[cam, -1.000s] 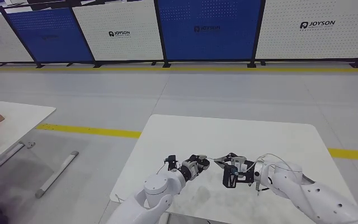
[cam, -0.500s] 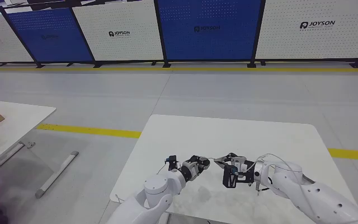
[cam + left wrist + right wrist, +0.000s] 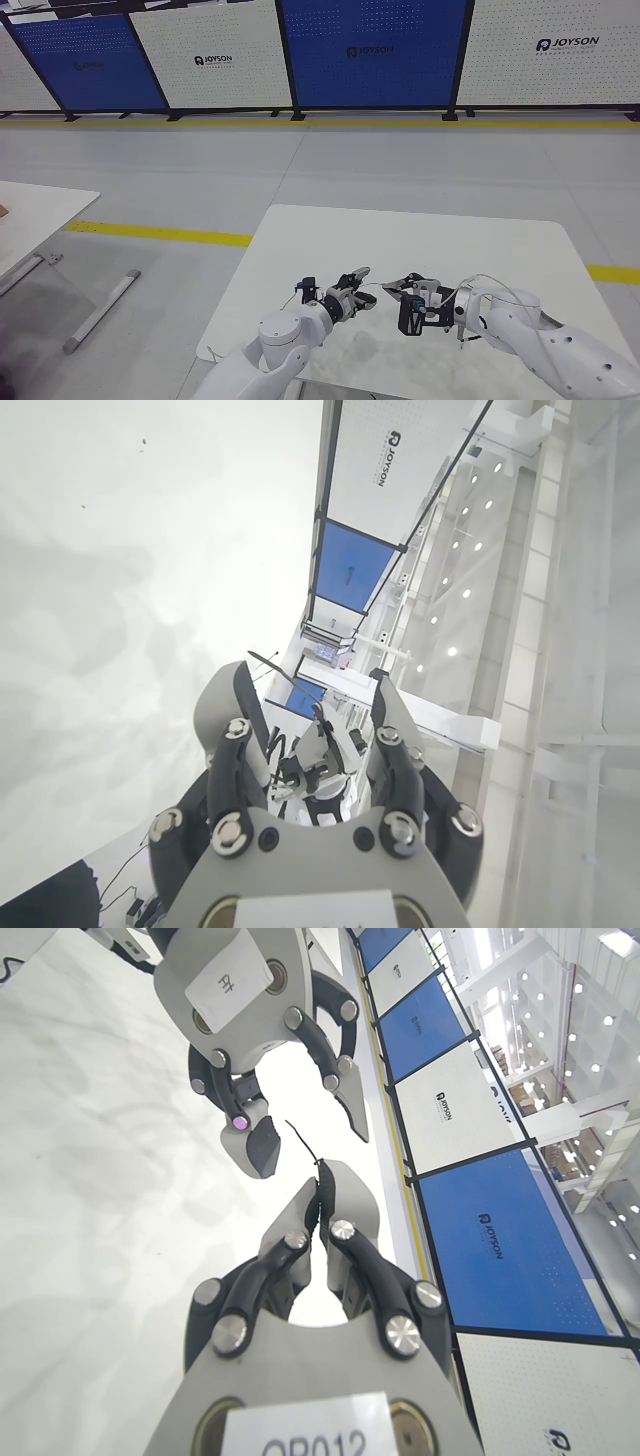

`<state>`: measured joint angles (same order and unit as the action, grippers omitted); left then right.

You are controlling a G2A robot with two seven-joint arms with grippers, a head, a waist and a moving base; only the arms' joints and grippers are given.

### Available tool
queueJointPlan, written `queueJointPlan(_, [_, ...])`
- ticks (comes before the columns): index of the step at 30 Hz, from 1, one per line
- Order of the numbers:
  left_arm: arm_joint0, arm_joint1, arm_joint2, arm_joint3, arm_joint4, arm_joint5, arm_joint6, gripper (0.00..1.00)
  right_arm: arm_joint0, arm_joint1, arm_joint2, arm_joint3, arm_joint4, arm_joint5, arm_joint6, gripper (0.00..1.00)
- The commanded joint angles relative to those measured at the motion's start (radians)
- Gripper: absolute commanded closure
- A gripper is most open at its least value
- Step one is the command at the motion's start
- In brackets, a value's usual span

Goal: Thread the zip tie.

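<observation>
A thin black zip tie [image 3: 301, 1142] is pinched in my right gripper [image 3: 320, 1178], which is shut on it, and its free tail sticks out toward the other arm. My left gripper [image 3: 310, 1138] faces it, open, with the tail's tip lying between its fingers and touching neither pad. In the left wrist view the zip tie [image 3: 285, 677] runs across the gap of the left gripper [image 3: 314, 685], and the right gripper [image 3: 320, 750] is close behind. In the top view, left gripper [image 3: 356, 284] and right gripper [image 3: 395, 290] meet above the near part of the white table [image 3: 450, 240].
The table's near left edge [image 3: 215, 335] is close to the left arm, with a thin cable hanging there. A second white table [image 3: 40, 215] stands off to the left across bare floor. Blue and white panels [image 3: 370, 50] line the back.
The left gripper has opened its fingers around the zip tie's tail. The right gripper has held still, keeping the tie.
</observation>
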<state>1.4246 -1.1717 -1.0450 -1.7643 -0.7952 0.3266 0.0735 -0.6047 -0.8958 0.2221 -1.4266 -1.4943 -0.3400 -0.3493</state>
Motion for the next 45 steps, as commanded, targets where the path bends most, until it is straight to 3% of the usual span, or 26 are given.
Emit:
queueJointPlan(1, [-0.002, -0.001, 0.001, 0.003, 0.000, 0.000, 0.001, 0.75, 0.000, 0.000, 0.000, 0.000, 0.000, 0.000, 0.000, 1.00])
queueJointPlan(7, [0.000, -0.003, -0.002, 0.004, 0.002, 0.000, -0.002, 1.00, 0.000, 0.000, 0.000, 0.000, 0.000, 0.000, 0.000, 1.00])
queueJointPlan(19, [0.007, -0.006, -0.004, -0.001, 0.019, 0.002, -0.015, 1.00, -0.021, -0.001, 0.019, -0.010, -0.009, 0.006, 0.007, 1.00])
queueJointPlan(22, [0.008, -0.007, -0.004, -0.002, 0.023, 0.002, -0.015, 1.00, -0.035, 0.000, 0.038, -0.014, -0.020, 0.000, 0.003, 0.68])
queueJointPlan(25, [0.008, -0.008, -0.004, -0.001, 0.026, 0.002, -0.012, 1.00, -0.050, 0.001, 0.056, -0.017, -0.031, 0.000, -0.002, 0.54])
queueJointPlan(28, [0.008, -0.009, -0.005, 0.001, 0.031, 0.001, -0.008, 1.00, -0.065, 0.005, 0.077, -0.021, -0.039, 0.000, -0.012, 0.50])
queueJointPlan(35, [0.006, -0.012, 0.003, 0.008, 0.074, -0.025, 0.006, 1.00, -0.114, 0.020, 0.136, -0.021, -0.042, 0.006, -0.049, 0.24])
queueJointPlan(36, [0.007, -0.013, 0.006, 0.008, 0.087, -0.031, 0.009, 1.00, -0.126, 0.024, 0.149, -0.019, -0.038, 0.010, -0.059, 0.16])
queueJointPlan(37, [0.009, -0.013, 0.008, 0.007, 0.097, -0.035, 0.008, 1.00, -0.136, 0.027, 0.158, -0.017, -0.035, 0.011, -0.067, 0.00])
queueJointPlan(39, [0.012, -0.013, 0.015, 0.005, 0.089, -0.024, -0.028, 1.00, -0.154, 0.034, 0.177, -0.016, -0.027, 0.008, -0.078, 0.00])
queueJointPlan(45, [0.012, -0.013, 0.015, 0.005, 0.089, -0.024, -0.028, 1.00, -0.157, 0.035, 0.181, -0.015, -0.026, 0.008, -0.079, 0.00])
